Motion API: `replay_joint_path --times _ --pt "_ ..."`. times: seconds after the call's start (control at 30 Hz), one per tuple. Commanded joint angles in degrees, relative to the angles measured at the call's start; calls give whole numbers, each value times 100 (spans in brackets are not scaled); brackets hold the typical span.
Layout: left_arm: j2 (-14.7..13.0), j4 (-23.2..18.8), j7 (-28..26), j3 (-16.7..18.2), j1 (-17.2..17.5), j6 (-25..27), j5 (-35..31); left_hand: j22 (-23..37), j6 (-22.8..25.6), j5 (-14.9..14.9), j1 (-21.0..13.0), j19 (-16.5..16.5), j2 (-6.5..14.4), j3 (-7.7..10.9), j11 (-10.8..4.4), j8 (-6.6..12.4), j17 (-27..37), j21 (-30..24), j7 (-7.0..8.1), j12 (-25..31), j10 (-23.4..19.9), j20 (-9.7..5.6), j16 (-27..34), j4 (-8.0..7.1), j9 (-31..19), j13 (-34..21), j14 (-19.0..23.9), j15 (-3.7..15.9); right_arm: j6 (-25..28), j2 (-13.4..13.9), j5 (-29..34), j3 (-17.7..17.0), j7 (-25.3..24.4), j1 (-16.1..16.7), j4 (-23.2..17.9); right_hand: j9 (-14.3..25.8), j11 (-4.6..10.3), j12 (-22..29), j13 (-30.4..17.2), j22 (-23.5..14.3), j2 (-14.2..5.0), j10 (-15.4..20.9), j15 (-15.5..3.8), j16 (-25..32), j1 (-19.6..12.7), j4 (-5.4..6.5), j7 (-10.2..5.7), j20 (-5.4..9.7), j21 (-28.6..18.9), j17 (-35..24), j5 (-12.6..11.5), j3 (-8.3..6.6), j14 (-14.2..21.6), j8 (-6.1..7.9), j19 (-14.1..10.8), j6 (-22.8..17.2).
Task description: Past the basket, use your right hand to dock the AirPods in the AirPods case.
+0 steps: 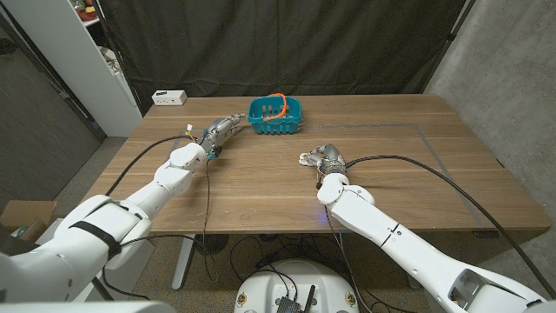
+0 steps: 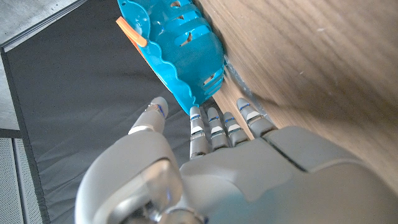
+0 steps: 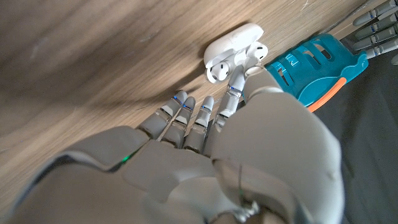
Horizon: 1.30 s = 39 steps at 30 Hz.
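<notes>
At frame centre, the right hand (image 3: 249, 143) has its fingers beside the smooth rounded white AirPods case (image 3: 231, 45) on the wood-grain surface (image 1: 408, 174). The slotted teal plastic basket (image 1: 274, 116) sits beyond; beside it the left hand (image 2: 217, 168), fingers (image 2: 214, 127) straight, holds nothing.

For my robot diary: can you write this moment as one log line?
right robot hand: fingers at AirPods case, lid open | left robot hand: open beside basket | docking: unclear

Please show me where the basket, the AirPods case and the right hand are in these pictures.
basket (image 1: 275, 116), head view, on its teal front wall.
AirPods case (image 3: 233, 42), right wrist view, on its white open lid.
right hand (image 1: 325, 157), head view, on the back of the hand, beside the case.
</notes>
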<state>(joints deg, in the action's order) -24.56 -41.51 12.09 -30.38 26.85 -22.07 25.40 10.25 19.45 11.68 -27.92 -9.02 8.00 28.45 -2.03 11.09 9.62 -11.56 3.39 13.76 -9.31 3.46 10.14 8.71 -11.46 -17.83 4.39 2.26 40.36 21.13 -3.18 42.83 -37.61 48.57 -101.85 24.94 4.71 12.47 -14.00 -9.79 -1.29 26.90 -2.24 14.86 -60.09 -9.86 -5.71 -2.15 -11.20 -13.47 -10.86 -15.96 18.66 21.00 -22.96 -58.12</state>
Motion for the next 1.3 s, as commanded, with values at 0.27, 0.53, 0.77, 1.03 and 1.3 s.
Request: replay_joint_path --times 0.27,0.53,0.77,1.03,1.3 --pt "51 81 37 -39 -56 28 -20 19 32 38 -70 11 -20 18 -3 28 10 -9 3 24 11 27 16 33 -15 6 -19 11 70 27 -167 -137 108 81 -127 171 53 28 -91 -16 -80 -47 -704 37 -353 -31 -44 38 -22 -73 -54 -184 30 155 -30 115" --pt "120 278 90 -56 -144 -30 -24 19 43 42 -83 10 -18 19 14 31 10 -10 -4 20 25 30 16 36 -14 8 -18 10 58 43 -293 -192 153 88 -117 240 73 29 -119 -19 -84 -70 -721 52 -480 -35 -81 58 -23 -98 -50 -208 20 197 -39 186" --pt "182 467 145 -68 -222 -108 -24 19 33 45 -92 11 -17 20 3 27 10 -10 -1 24 20 26 16 39 -14 8 -17 10 -30 80 -303 -142 209 28 -29 271 67 36 -152 -25 -44 -80 -760 105 -475 22 -127 107 -66 -127 -27 -172 105 152 -157 419" --pt "156 414 96 -68 -216 -56 -32 19 6 48 -105 19 -16 20 36 16 10 -8 -25 22 31 58 14 39 -14 9 -25 -15 -215 102 -267 -97 217 -2 45 288 68 34 -187 -33 -28 -116 -798 150 -452 65 -210 132 -80 -165 -21 -146 169 83 -213 691" --pt "159 494 112 -49 -254 -166 -27 21 -6 50 -110 20 -2 21 31 15 10 -9 -15 20 45 70 15 30 -16 8 -24 -18 -83 492 -178 23 591 -33 -427 121 12 -68 -303 -37 -31 -565 -726 41 -275 166 -402 52 8 -301 -36 -193 -149 -392 32 1686"
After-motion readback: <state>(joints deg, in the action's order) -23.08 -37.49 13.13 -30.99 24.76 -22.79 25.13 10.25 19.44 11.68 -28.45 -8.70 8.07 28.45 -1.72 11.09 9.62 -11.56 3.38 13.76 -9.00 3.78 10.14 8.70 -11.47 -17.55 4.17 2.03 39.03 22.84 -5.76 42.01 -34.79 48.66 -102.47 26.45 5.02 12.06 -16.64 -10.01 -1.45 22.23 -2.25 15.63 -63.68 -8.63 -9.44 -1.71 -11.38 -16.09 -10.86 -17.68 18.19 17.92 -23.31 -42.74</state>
